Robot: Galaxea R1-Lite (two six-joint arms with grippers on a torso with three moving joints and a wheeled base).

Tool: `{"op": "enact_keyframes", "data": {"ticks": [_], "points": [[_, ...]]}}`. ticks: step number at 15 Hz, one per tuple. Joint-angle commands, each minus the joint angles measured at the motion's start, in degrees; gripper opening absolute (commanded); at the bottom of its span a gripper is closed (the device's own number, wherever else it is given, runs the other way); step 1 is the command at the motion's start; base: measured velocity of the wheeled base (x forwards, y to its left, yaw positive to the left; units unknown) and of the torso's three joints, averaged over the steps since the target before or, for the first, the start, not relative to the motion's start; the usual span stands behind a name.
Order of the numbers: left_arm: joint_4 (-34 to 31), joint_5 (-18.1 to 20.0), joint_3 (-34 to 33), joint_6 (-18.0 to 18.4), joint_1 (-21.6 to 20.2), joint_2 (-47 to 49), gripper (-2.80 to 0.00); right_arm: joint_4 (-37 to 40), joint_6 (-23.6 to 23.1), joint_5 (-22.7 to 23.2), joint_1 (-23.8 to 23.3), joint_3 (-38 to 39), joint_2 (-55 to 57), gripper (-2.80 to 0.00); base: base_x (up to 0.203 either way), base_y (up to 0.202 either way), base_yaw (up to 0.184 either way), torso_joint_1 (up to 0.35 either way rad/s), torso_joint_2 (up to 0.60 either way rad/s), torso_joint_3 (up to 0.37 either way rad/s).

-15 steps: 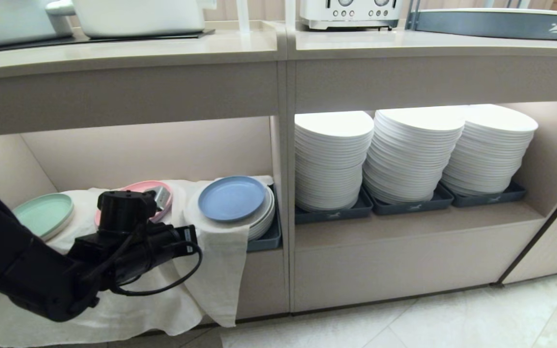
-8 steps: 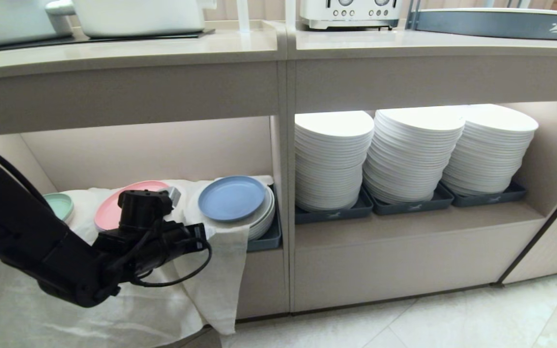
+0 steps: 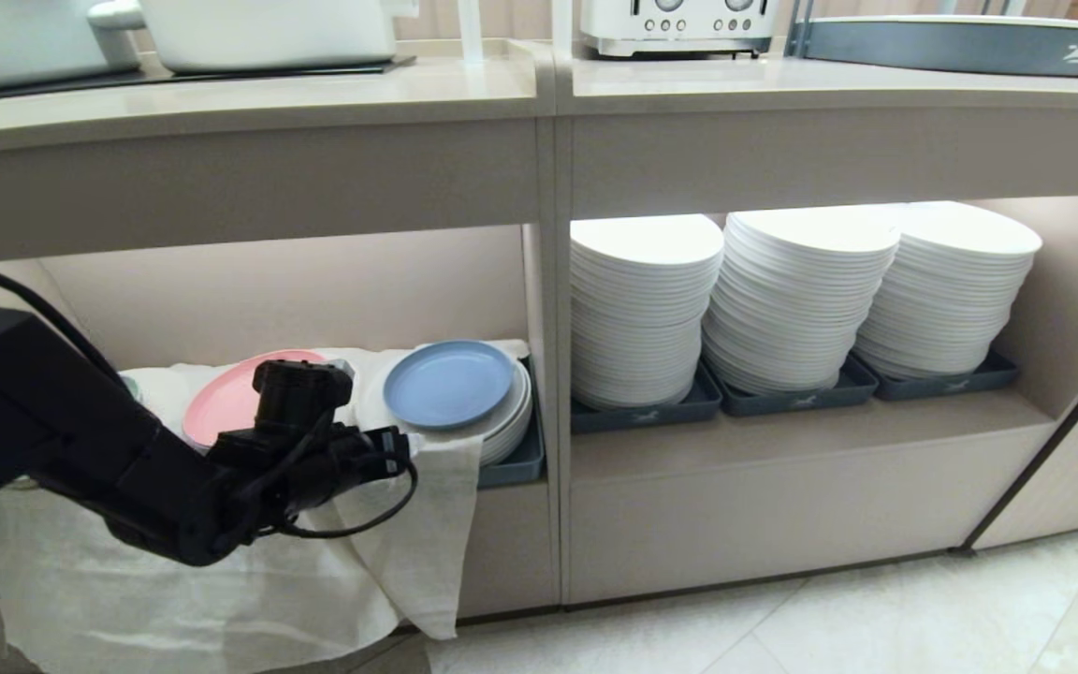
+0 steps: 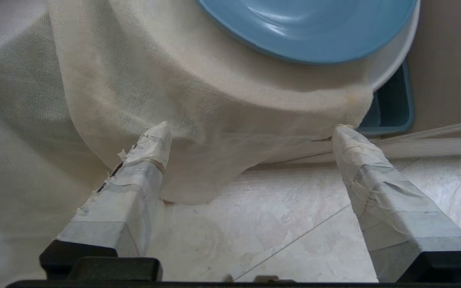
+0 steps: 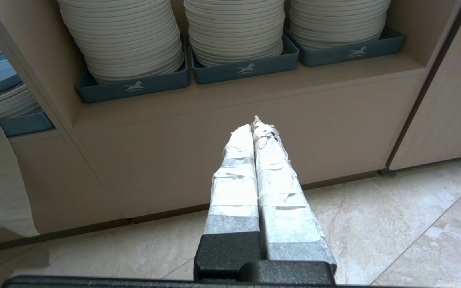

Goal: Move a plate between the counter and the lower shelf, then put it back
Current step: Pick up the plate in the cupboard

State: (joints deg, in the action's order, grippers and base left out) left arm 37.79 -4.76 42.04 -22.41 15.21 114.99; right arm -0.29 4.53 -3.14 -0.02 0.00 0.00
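Light-blue and matte, the round plate [image 3: 448, 384] with its raised rim lies on the low stack of white plates [image 3: 502, 426] in a grey tray [image 3: 518, 464], inside the beige lower shelf [image 3: 314, 300] under the long beige counter [image 3: 249, 98]. A draped white cloth [image 3: 249, 580] hangs over the shelf's front edge and partly over the stack. The left gripper [image 4: 250, 138] hovers just in front of that cloth, its taped fingers [image 4: 142, 168] spread wide and empty. A pink plate [image 3: 225, 407] sits behind its wrist. Three tall white plate stacks [image 3: 792, 300] fill the neighbouring compartment. The right gripper [image 5: 254, 128] hangs above the tiled floor [image 3: 876, 618], fingers pressed together.
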Motion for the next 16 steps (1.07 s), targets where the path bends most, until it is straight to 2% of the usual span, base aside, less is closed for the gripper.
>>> {"op": "enact_keyframes", "data": {"ticks": [1, 3, 5, 9, 16], "points": [[-3.3, -1.1, 3.5, -2.1, 0.1, -0.1, 0.00, 0.0, 0.0, 0.0, 0.0, 0.0, 0.0, -2.80, 0.000, 0.000, 0.000, 0.000, 0.00, 0.000], [-10.3, -2.2, 8.0, -4.3, 0.4, -0.2, 0.00, 0.0, 0.0, 0.0, 0.0, 0.0, 0.0, -2.80, 0.000, 0.000, 0.000, 0.000, 0.00, 0.000], [-14.4, -2.4, 11.3, -6.3, 0.6, -0.1, 0.00, 0.0, 0.0, -0.1, 0.0, 0.0, 0.0, -2.80, 0.000, 0.000, 0.000, 0.000, 0.00, 0.000], [-15.4, -2.4, 14.9, -8.5, 1.6, 1.6, 0.00, -0.1, 0.0, 0.0, 0.0, 0.0, 0.0, -2.80, 0.000, 0.000, 0.000, 0.000, 0.00, 0.000], [-16.3, -3.4, 18.2, -8.7, 1.8, 5.1, 0.00, -0.1, 0.0, 0.0, 0.0, 0.0, 0.0, -2.80, 0.000, 0.000, 0.000, 0.000, 0.00, 0.000]]}}
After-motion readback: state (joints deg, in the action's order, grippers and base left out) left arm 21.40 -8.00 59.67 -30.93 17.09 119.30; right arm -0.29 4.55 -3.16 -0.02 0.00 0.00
